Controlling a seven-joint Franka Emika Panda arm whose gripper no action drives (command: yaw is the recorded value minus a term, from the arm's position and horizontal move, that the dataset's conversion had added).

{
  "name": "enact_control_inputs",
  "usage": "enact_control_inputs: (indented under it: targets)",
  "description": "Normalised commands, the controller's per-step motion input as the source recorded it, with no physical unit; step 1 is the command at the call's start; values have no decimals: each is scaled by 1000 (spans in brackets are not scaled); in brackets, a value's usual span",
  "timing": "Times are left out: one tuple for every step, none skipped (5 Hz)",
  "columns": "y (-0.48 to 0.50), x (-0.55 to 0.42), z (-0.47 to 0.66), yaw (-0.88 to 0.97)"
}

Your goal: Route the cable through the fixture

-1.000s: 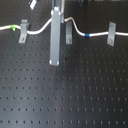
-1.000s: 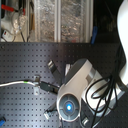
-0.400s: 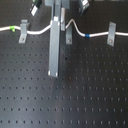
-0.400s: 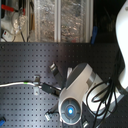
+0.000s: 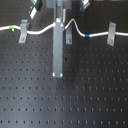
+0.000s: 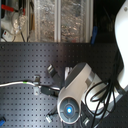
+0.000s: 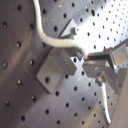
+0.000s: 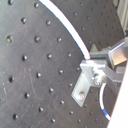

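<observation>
While a black perforated metal board (image 5: 64,100) fills the first exterior view, a long thin white cable (image 5: 42,31) runs across its far part, from a small green marker (image 5: 10,28) at the first exterior view's left, past a grey clip fixture (image 5: 23,31), rising in a hump (image 5: 74,21), then through a short blue band (image 5: 88,36) to another grey clip (image 5: 111,34). The broad grey gripper bar (image 5: 58,47) hangs upright over the cable's middle. In the first wrist view the gripper's metal fingers (image 7: 100,62) pinch the cable beside a grey block fixture (image 7: 57,70). Only the second exterior view shows the white robot arm (image 6: 77,87) and clear storage bins (image 6: 60,20), contents unclear. No writing is readable.
</observation>
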Motion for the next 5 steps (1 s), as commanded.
enact_control_inputs:
  targets:
    - [-98, -29, 1, -229]
    - [-192, -75, 3, -514]
    - [-274, -40, 4, -680]
    - [-147, -20, 2, -460]
    - [-14, -44, 115, -134]
